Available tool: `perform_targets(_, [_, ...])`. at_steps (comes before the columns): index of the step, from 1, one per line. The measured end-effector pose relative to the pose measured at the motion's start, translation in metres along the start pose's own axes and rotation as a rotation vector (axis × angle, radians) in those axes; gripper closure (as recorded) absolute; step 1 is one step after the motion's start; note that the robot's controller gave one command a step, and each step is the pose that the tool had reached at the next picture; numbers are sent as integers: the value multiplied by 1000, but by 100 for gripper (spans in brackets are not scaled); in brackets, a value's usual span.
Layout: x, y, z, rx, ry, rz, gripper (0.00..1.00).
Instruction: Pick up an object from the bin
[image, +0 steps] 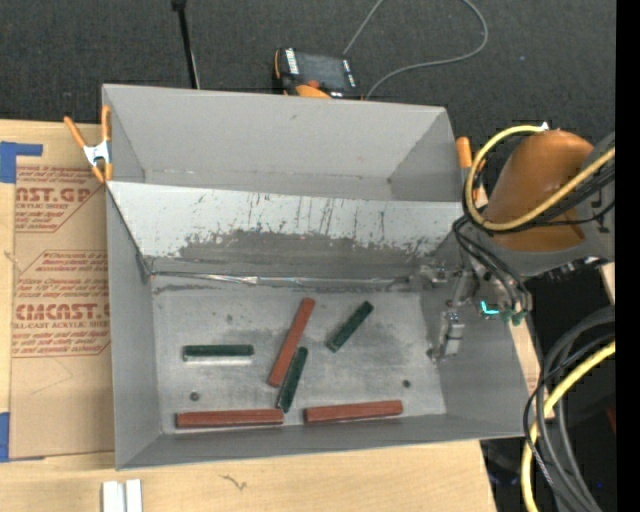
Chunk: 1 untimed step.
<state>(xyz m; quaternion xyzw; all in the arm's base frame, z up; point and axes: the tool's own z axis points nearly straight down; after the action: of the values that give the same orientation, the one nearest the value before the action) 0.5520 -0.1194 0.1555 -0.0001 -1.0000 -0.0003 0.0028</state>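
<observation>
In the camera view the gripper (443, 338) hung low inside the bin (300, 160), close to its right wall and above bare floor. Whether it was open or closed could not be told. The arm's orange cover (540, 190) sat above and to the right of it, outside the bin's rim.

Six bars lay on the floor, and the middle red bar (291, 342) serves as the mark for all of them. It lay slanted, with its top end to the right. The tilted green bar (349, 326) was just right of its top end and apart from it; of the six, this bar lay nearest the gripper, which stood well to the right of it. The dark green bar (292, 378) lay against the mark's lower end, on its right side. The left green bar (218, 352) lay flat, left of the mark. The front-left red bar (229, 418) lay below the mark's lower end, near the front wall. The front-right red bar (353, 410) lay below and to the right of the mark.
</observation>
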Motion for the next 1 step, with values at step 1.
perform_targets(1, [-12, 34, 85, -2, -1, -65, 0])
